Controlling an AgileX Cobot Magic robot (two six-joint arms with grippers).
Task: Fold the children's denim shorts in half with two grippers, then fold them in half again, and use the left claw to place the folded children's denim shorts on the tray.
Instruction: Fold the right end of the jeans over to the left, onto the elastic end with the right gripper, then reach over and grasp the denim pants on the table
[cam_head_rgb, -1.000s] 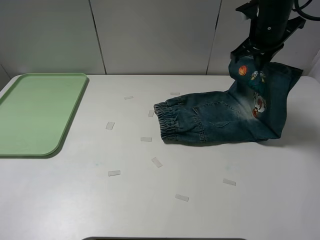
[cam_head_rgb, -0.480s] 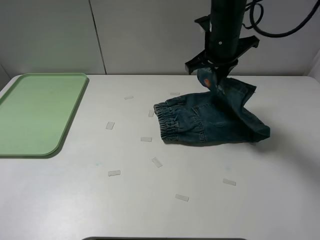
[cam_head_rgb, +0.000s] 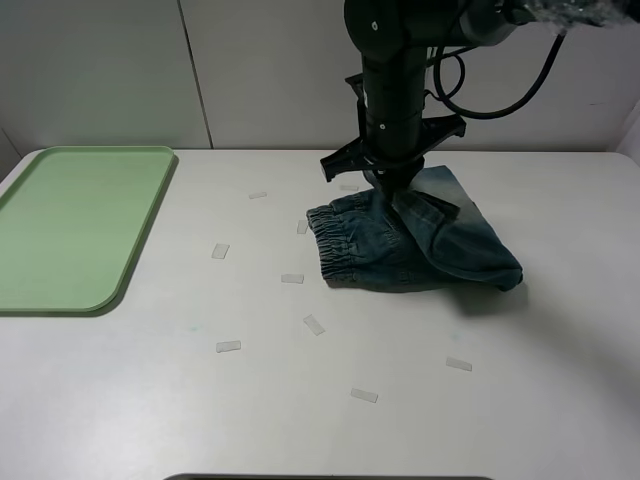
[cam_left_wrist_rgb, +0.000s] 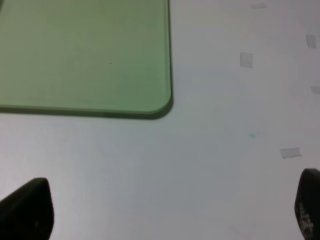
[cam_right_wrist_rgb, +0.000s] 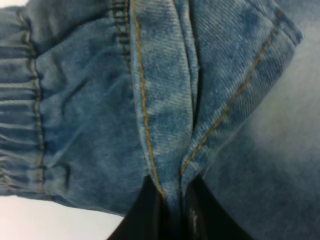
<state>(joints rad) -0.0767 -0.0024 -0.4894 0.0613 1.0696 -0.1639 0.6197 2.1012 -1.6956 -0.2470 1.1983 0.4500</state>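
The right gripper (cam_head_rgb: 388, 186) is reaching down over the white table (cam_head_rgb: 150, 400), its jaws clamped together on a stitched hem fold of the children's denim shorts (cam_head_rgb: 400, 250), and that fold is draping across the rest of the garment near the elastic waistband. The shorts are lying right of centre, well apart from the green tray (cam_head_rgb: 70, 230) sitting at the left edge. The left gripper (cam_left_wrist_rgb: 165, 210) is hovering with jaws spread wide over bare tabletop near a tray corner, and small pale tape scraps (cam_head_rgb: 314, 324) are dotting the surface.
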